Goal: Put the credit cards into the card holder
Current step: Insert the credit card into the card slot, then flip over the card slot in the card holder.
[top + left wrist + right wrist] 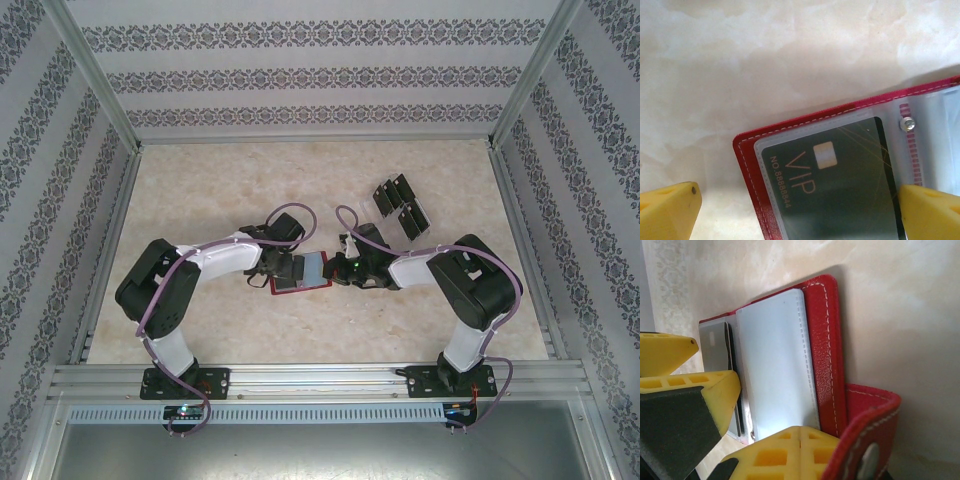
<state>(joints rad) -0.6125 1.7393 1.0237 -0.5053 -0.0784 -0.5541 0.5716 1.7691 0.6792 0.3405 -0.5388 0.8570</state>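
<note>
Though one card (840, 185) sits sleeved in the holder (300, 272), my left claw (797, 200) hangs spread over it, my right claw (800, 445) is pressed together at its right edge, and cards (400, 207) far right remain unloaded.

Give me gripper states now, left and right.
Left gripper: open over the card holder, holding nothing.
Right gripper: shut by the card holder's pale pocket; whether it grips anything cannot be told.

Tabletop (210, 190) is pale marble-look stuff, boxed in by wallpaper walls (320, 75) with dark floral stripes at 9, 12 and 3 o'clock. An aluminium rail (320, 378) runs along 6 o'clock.
</note>
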